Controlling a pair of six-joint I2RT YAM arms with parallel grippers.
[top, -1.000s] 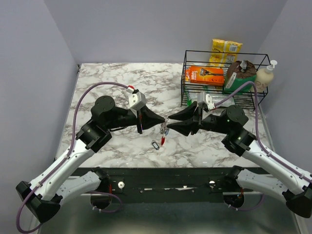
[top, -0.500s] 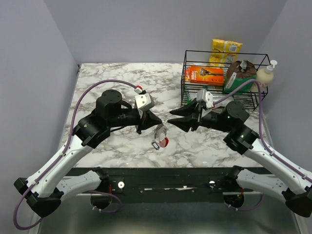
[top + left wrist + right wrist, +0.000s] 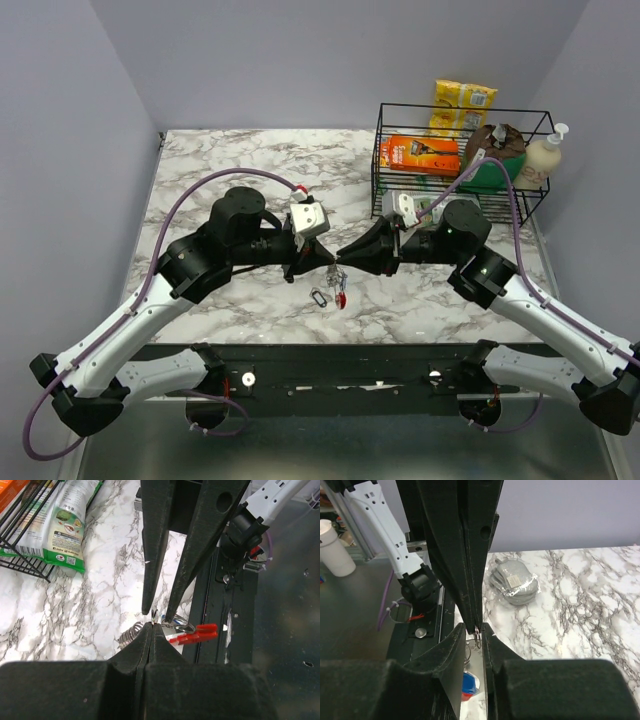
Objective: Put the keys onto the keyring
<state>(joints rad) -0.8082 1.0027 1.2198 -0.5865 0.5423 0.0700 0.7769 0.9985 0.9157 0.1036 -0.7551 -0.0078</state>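
Observation:
My left gripper (image 3: 331, 262) is shut on a thin silvery wire loop (image 3: 153, 615) at the top of the key bunch and holds it above the table. The bunch hangs below it: the red keyring (image 3: 342, 298) (image 3: 196, 632) and a blue-headed key (image 3: 470, 684). My right gripper (image 3: 343, 258) is open. Its fingertips (image 3: 461, 630) stand on either side of the left gripper's tip and the wire loop (image 3: 478, 639). In the left wrist view the right gripper's fingers (image 3: 172, 611) reach down from the top, with a narrow gap between them.
A black wire basket (image 3: 455, 205) at the back right holds an orange box (image 3: 420, 155) and a green bag (image 3: 492, 160). A soap bottle (image 3: 545, 155) stands beside it. A foil packet (image 3: 515, 582) lies on the marble. The table's front edge and black rail (image 3: 340, 362) are close below the bunch.
The two grippers were apart half a second ago and have come together at the centre. The left arm barely moved with the bunch; the right gripper closed in around its tip.

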